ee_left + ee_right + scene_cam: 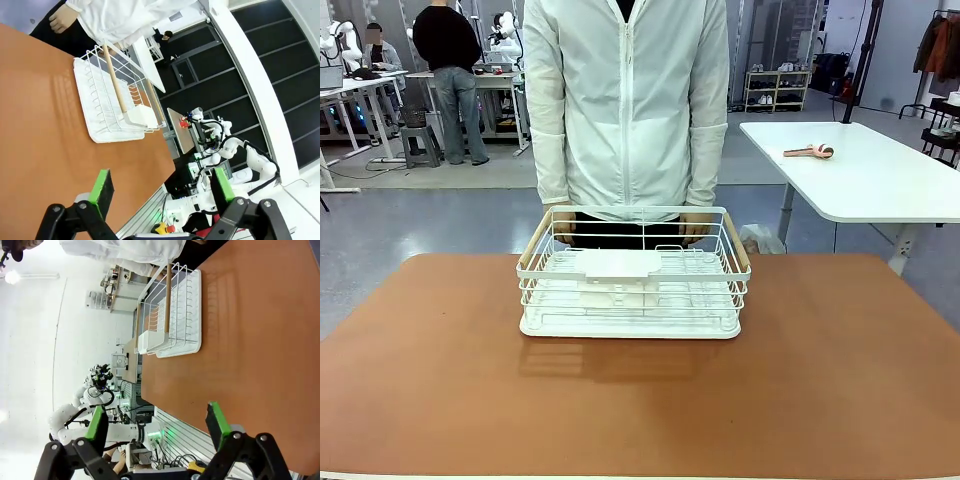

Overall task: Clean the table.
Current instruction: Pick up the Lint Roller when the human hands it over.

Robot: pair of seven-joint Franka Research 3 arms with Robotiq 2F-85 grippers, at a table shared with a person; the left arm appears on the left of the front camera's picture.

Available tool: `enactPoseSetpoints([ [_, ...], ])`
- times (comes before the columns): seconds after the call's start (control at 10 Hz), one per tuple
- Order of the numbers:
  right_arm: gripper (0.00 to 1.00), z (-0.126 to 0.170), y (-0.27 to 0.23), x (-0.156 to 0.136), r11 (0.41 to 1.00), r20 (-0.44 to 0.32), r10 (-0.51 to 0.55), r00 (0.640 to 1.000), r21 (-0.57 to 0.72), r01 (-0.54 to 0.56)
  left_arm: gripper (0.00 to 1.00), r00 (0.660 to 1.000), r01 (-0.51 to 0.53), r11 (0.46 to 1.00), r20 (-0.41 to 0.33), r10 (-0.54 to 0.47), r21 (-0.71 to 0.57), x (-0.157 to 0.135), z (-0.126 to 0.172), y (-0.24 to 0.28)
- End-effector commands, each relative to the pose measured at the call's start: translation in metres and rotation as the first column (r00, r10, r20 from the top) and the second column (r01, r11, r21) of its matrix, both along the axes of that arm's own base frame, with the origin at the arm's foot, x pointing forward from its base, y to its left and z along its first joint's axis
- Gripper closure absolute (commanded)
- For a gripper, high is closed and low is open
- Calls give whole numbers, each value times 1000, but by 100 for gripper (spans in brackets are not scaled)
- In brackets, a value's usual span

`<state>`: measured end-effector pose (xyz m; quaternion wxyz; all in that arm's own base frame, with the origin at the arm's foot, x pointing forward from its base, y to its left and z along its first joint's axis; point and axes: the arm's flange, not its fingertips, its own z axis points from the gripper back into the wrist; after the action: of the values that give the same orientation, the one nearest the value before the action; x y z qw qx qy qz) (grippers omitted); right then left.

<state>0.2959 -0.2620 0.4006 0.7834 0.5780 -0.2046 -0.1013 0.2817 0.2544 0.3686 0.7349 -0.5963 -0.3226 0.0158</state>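
1. The big brown table [840,390] fills the low half of the front view.
2. A white wire dish rack [633,280] stands on it, toward 12 o'clock from the middle.
3. A person [625,100] stands at 12 o'clock, hands [563,226] by the rack's far rim.
4. The left claw [162,185] is wide open and holds nothing.
5. The right claw [156,421] is wide open too and holds nothing.

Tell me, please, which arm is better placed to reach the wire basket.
Left, marginally: the wire basket sits central, left gripper and right gripper both open, but it looks nearer in the left wrist view.
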Motion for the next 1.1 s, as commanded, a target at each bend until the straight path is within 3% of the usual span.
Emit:
enactPoseSetpoints([
  [0.0,0,3,2,-2,1000,20,13,1000,-6,-13,0,1000,10,1000,20,-10,-11,-1,1,-1],
  [1.0,0,3,2,-2,1000,20,13,1000,-6,-13,0,1000,10,1000,20,-10,-11,-1,1,-1],
])
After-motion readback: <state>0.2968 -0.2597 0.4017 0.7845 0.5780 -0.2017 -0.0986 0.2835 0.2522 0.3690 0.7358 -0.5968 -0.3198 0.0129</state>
